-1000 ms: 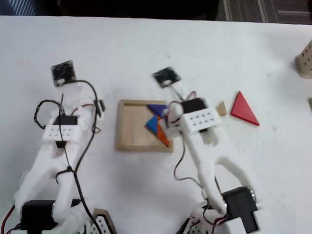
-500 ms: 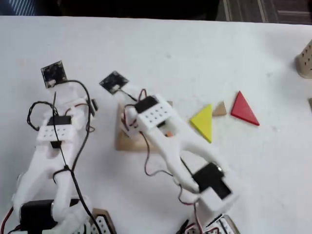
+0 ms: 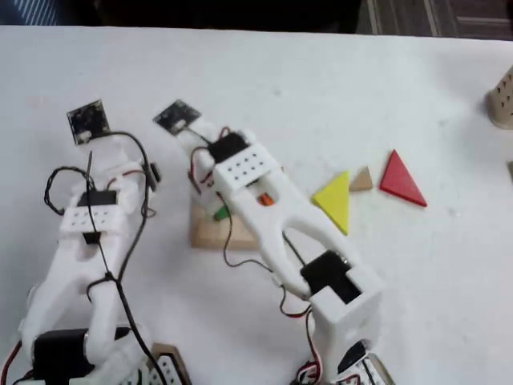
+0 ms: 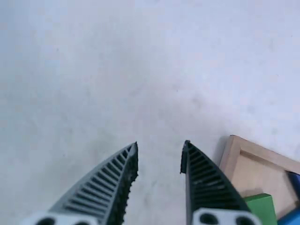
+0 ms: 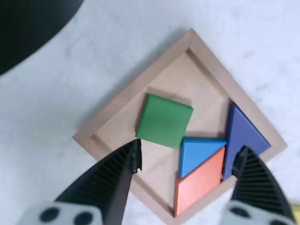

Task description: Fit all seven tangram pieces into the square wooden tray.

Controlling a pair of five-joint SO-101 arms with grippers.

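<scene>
1. Right wrist view: the square wooden tray point(image 5: 136, 91) holds four flat pieces: a green square point(image 5: 164, 121), a blue triangle point(image 5: 197, 152), an orange piece point(image 5: 199, 185) and a dark-blue piece point(image 5: 243, 133).
2. Three triangles lie on the white surface point(image 3: 321, 80) beside the tray: yellow point(image 3: 335, 200), tan point(image 3: 363, 179) and red point(image 3: 401, 180).
3. The right jaws hang released over the tray; the left jaws gape empty near its corner.

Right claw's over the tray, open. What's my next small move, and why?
Probably lift the right claw and swing it toward the yellow triangle. It hangs open and empty over the tray, the green square lies flat inside, and the tan triangle and red triangle lie outside too.
</scene>
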